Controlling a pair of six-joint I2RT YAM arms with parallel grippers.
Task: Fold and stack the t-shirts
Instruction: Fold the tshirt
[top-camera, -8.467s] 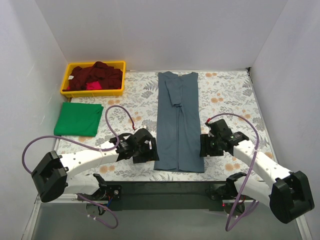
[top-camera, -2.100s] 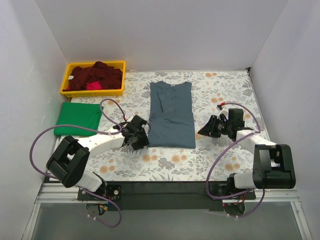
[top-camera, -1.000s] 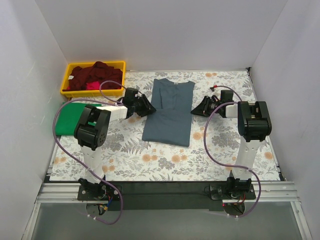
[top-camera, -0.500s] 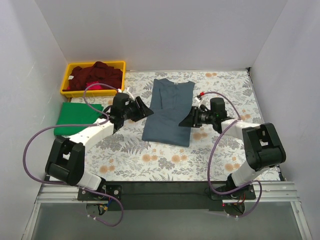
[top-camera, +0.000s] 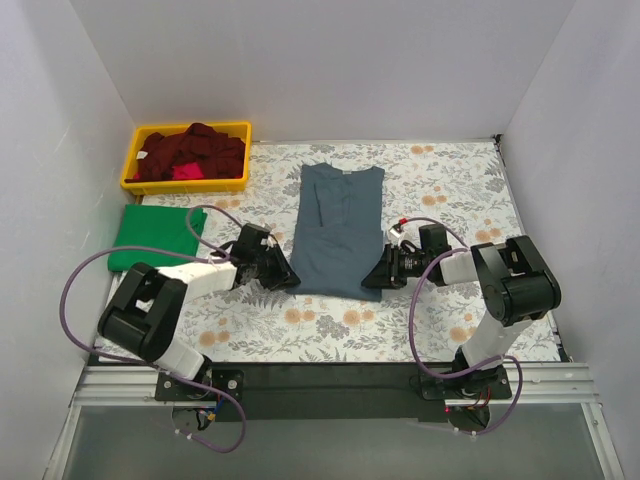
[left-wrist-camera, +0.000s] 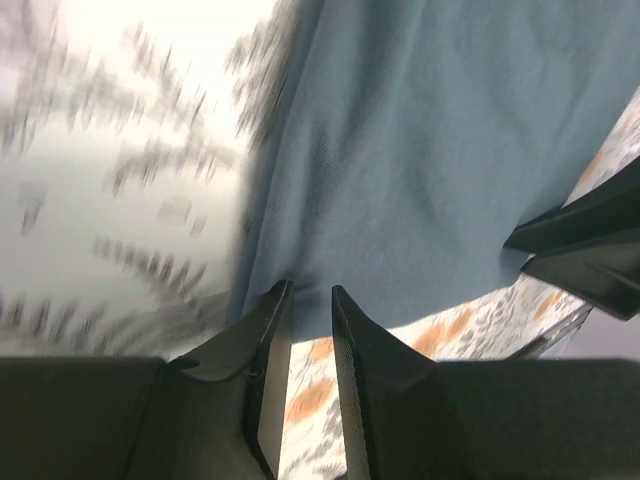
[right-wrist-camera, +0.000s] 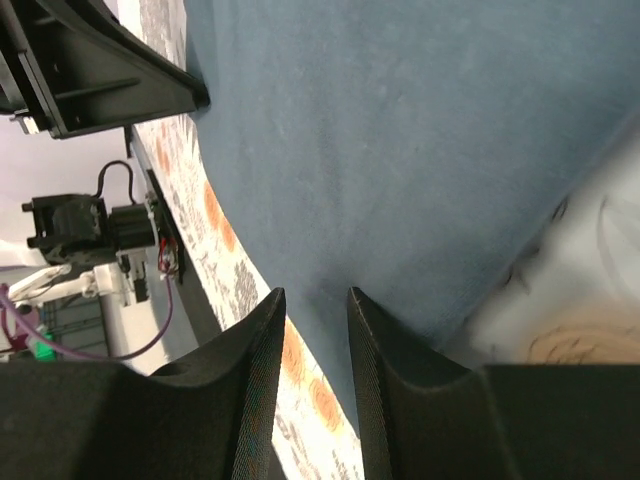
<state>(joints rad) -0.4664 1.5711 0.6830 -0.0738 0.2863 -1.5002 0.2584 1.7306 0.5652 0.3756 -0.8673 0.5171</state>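
The left gripper (left-wrist-camera: 308, 290) has its fingers close together, with only a narrow slit between them. Its tips are at one near corner of the folded slate-blue t-shirt (top-camera: 338, 232); I cannot tell if it pinches cloth. The right gripper (right-wrist-camera: 315, 292) faces it at the other near corner, equally unclear. The shirt lies flat between them on the floral table cloth (top-camera: 455, 190). Outward of the left gripper lies a folded green t-shirt (top-camera: 155, 238), and beyond it a yellow bin (top-camera: 185, 184) with dark red t-shirts (top-camera: 190, 150).

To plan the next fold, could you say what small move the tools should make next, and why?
Probably close both on the slate-blue shirt: the left tool and right tool sit at its near corners, jaws narrowly apart, hem at their tips.
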